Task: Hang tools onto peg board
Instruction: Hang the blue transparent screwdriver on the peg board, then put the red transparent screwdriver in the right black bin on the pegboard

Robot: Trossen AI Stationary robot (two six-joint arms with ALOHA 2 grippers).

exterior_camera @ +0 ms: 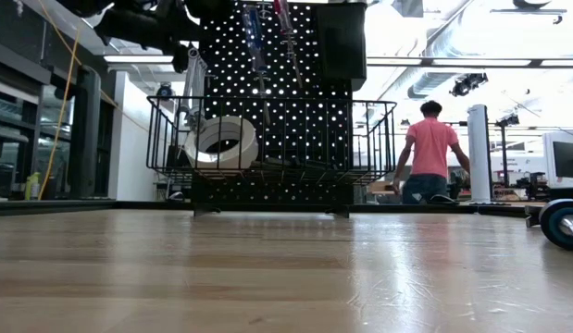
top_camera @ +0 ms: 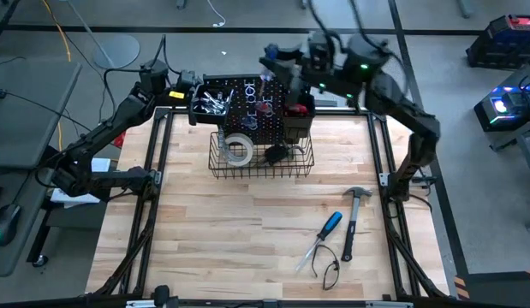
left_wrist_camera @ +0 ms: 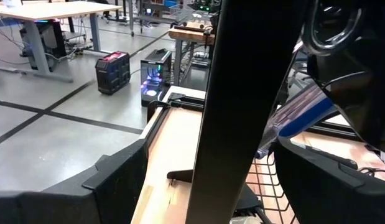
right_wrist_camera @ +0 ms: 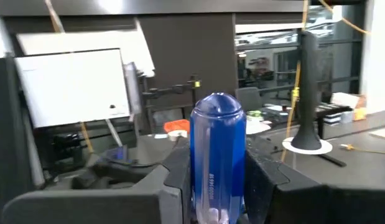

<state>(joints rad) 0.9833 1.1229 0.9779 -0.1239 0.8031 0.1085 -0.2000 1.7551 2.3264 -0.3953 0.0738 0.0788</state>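
The black peg board stands upright at the table's far middle, with a wire basket at its foot. The white tape roll leans in that basket. Silver wrenches lie in the left bin. My right gripper is above the board's top, shut on a blue-handled screwdriver. My left gripper is open at the board's left edge, one finger on each side and a gap showing on both. My right gripper pinches the screwdriver's blue handle between its two fingers, below the rounded end. The fingers come roughly level from the table's right and lie across the handle. The screwdriver is upright, rounded end up and shaft down before the board; whether it touches the board I cannot tell.
On the table's near right lie a black-handled hammer, a second blue-handled screwdriver and a dark looped tool. A red-handled screwdriver hangs on the board. A person in a pink shirt stands far behind the table.
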